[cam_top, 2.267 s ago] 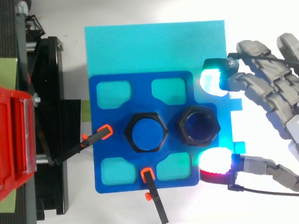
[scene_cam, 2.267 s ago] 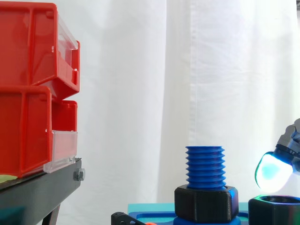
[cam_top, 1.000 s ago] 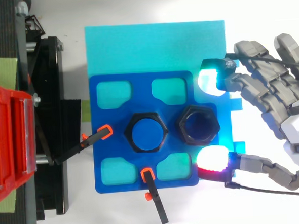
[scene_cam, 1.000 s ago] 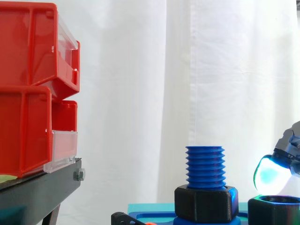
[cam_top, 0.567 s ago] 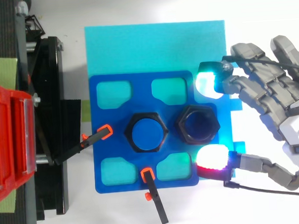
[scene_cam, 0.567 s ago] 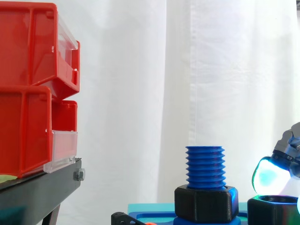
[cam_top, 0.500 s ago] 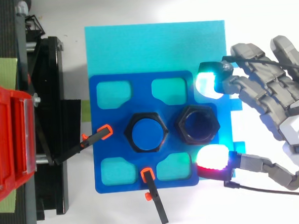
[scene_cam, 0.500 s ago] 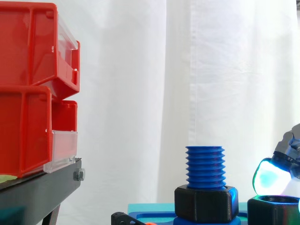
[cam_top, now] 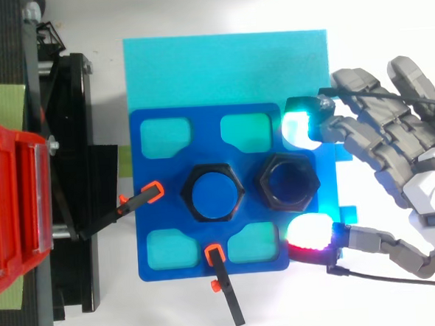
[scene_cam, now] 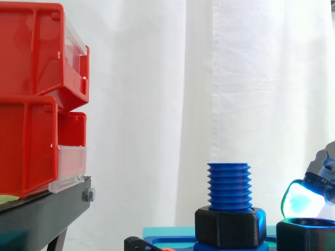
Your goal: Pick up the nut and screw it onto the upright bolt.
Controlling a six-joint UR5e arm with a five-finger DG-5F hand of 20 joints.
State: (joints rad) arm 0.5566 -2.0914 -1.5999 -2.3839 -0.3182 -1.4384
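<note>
We see the hand (cam_top: pixel 414 184) poised at the edge of the blue fixture plate (cam_top: pixel 148 183). Its fingers are apart, and its glowing fingertips (cam_top: pixel 308 233) flank the black nut (cam_top: pixel 289 182) without gripping it. The nut sits in its seat just beside the upright bolt (scene_cam: pixel 229 186). We judge the pick-up is in hand; next the fingers must close on the nut and lift it clear.

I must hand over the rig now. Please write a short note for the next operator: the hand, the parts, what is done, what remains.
Hand: open, holds nothing; its fingertips stand on either side of the nut, apart from it.
Nut: sits on the blue plate, beside the upright bolt.
Done: hand placed at the nut.
Left: grasp, lift, screw onto the bolt.
</note>
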